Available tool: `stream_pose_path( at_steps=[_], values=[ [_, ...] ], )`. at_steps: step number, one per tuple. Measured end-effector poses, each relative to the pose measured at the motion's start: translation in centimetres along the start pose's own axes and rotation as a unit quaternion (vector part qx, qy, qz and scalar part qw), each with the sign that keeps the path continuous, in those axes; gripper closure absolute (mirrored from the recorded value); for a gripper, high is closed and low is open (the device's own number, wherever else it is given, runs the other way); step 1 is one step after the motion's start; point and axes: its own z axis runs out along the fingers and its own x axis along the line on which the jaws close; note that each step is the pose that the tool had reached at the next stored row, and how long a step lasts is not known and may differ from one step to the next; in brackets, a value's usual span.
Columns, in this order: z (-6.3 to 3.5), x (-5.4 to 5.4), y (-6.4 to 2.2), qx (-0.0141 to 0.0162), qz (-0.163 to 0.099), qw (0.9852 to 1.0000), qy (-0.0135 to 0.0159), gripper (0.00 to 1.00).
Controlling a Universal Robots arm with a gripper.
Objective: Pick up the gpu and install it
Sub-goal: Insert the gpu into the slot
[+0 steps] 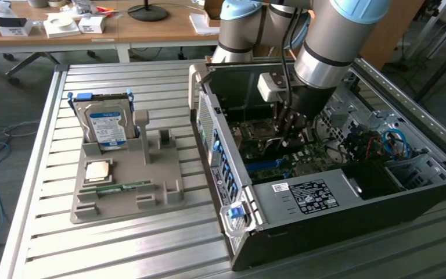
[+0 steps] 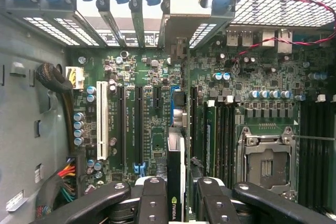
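The gpu [image 2: 177, 161] shows edge-on in the wrist view as a thin card with a green logo on its edge. It stands upright over the motherboard [image 2: 152, 129] between the long black slots. Its silver bracket [image 2: 186, 3] sits by the slotted rear wall of the case. My gripper [image 2: 181, 203] is shut on the card, one black finger on each side. In the exterior view the gripper [image 1: 289, 131] reaches down into the open PC case [image 1: 324, 197], just above the board. I cannot tell whether the card's edge is seated in a slot.
A grey fixture tray [image 1: 126, 186] on the slatted table holds a hard drive [image 1: 107, 125], a CPU [image 1: 99, 171] and a memory strip [image 1: 118, 188]. Inside the case are an empty CPU socket [image 2: 265, 163], a white slot [image 2: 101, 127] and cable bundles [image 2: 65, 174].
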Motion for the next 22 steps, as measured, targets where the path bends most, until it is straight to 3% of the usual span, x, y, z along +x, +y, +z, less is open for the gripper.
stream_pose_path(
  at_steps=[6,11,16,20,22],
  values=[
    [0.02,-0.03,0.0,0.0,0.0,1.0,0.0012,0.73],
    [0.69,0.02,-0.01,0.0,0.0,1.0,0.0011,0.73],
    [0.86,0.04,0.0,0.0001,0.0,1.0,0.0053,0.73],
    [0.89,0.04,0.0,0.0001,0.0,0.9999,0.0122,0.73],
    [0.89,0.04,0.0,0.0001,0.0,0.9999,0.0128,0.73]
  ],
)
